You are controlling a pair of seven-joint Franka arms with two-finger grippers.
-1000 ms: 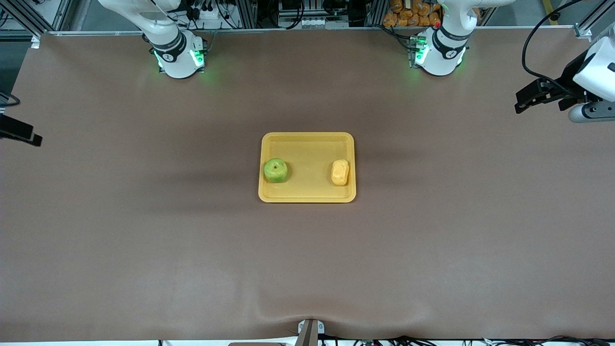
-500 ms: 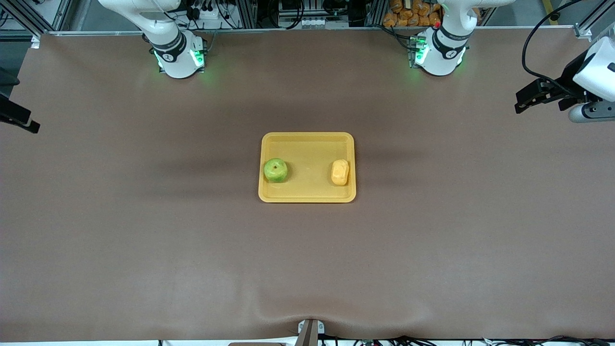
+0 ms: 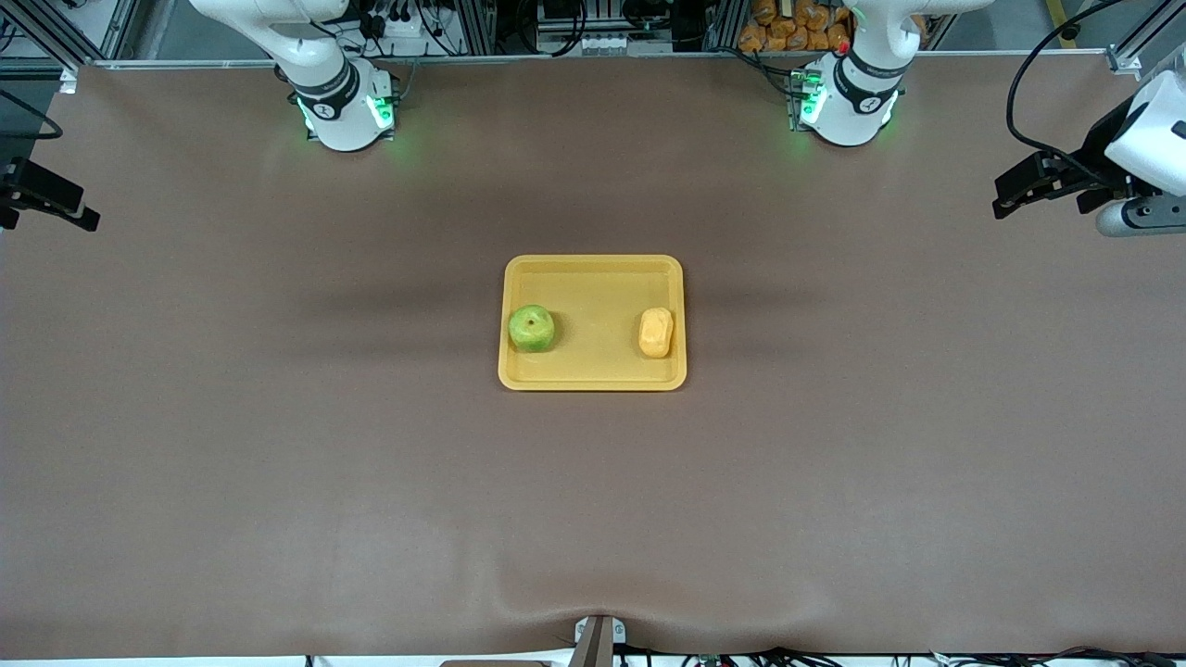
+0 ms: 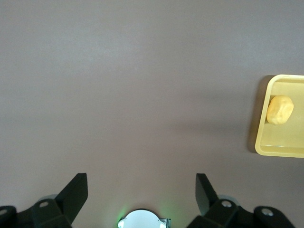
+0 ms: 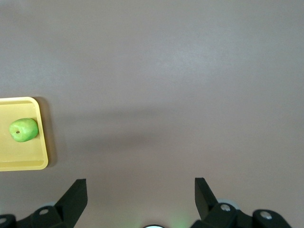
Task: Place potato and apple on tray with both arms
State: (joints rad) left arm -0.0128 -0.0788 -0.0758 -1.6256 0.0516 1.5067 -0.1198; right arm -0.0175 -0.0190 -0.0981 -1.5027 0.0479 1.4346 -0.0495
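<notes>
The yellow-orange tray [image 3: 598,306] lies mid-table. In it rest the green apple [image 3: 531,328], toward the right arm's end, and the yellow potato [image 3: 656,333], toward the left arm's end. Both fruits lie free, far from either gripper. My left gripper [image 3: 1005,199] hangs over bare table at the left arm's end, and it stands open and empty [image 4: 141,190]. Its wrist view shows the potato [image 4: 279,109] in the tray [image 4: 285,148]. My right gripper [image 3: 51,199] hangs over the right arm's end, open and empty [image 5: 141,190]. Its wrist view shows the apple [image 5: 23,129] in the tray [image 5: 23,161].
Brown mat covers the whole table [image 3: 593,519], with a slight wrinkle at its front edge [image 3: 593,602]. The two green-lit arm bases [image 3: 345,111] [image 3: 845,106] stand along the table's back edge. Cables and racks lie past that edge.
The right gripper has drifted toward the robots' side of the table, at the right arm's end. The left gripper, tray, apple and potato have not moved.
</notes>
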